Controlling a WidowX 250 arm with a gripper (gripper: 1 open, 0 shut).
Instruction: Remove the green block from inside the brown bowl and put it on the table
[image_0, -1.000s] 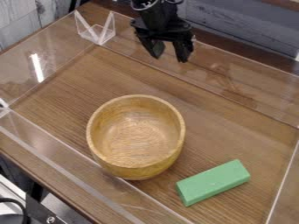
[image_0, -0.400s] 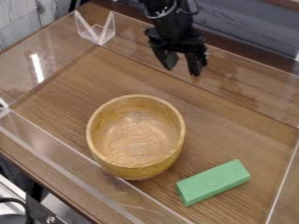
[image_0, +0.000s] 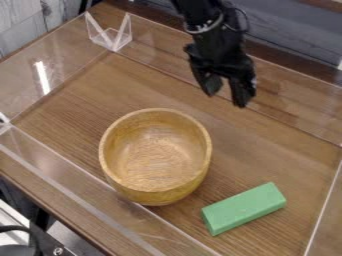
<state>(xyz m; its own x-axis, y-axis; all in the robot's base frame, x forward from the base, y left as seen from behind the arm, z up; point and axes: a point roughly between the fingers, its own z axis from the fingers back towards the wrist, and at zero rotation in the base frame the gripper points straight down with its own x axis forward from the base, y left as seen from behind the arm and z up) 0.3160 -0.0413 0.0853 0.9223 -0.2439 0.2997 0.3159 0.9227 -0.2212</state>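
The green block (image_0: 245, 208) lies flat on the table (image_0: 287, 140) at the front right, just outside the brown bowl (image_0: 156, 155). The bowl's pale inside holds nothing. My gripper (image_0: 227, 90) hangs above the table behind and to the right of the bowl, pointing steeply down. Its black fingers (image_0: 245, 92) stand apart with nothing between them, so it is open. It is well clear of both the block and the bowl.
Low clear acrylic walls (image_0: 54, 75) edge the tabletop. A small clear acrylic stand (image_0: 110, 32) sits at the back left corner. Bare wood lies between the gripper and the block.
The open gripper has moved to the right and slightly toward the front, and it has rolled a little. The bowl and the block have not moved.
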